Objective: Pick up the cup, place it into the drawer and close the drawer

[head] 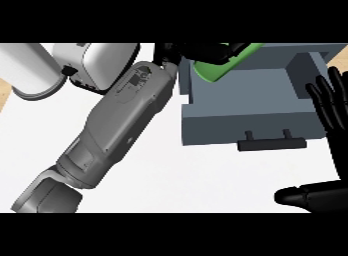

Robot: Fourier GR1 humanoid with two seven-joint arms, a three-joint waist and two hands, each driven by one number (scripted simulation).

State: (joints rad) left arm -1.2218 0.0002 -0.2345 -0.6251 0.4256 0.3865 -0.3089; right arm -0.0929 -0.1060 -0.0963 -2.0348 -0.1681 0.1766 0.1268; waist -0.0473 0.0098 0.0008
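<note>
Two hands here, doing very different jobs. Starting at nine o'clock there's a white appliance (96, 62) up near the counter's (169, 170) far edge, partly cut off, can't say what it is. Then the left forearm slants up toward twelve o'clock, and the left hand (199, 50) has its fingers curled around the green cup (217, 67), holding it tilted over the back left corner of the open drawer (243, 100). My guess is it's about to lower it in. The hand hides most of the cup, so I can't tell whether it touches the drawer floor. At three o'clock the right hand (339, 110) rests, fingers straight and spread, beside the drawer, well placed to push the handle (271, 143) later.
</note>
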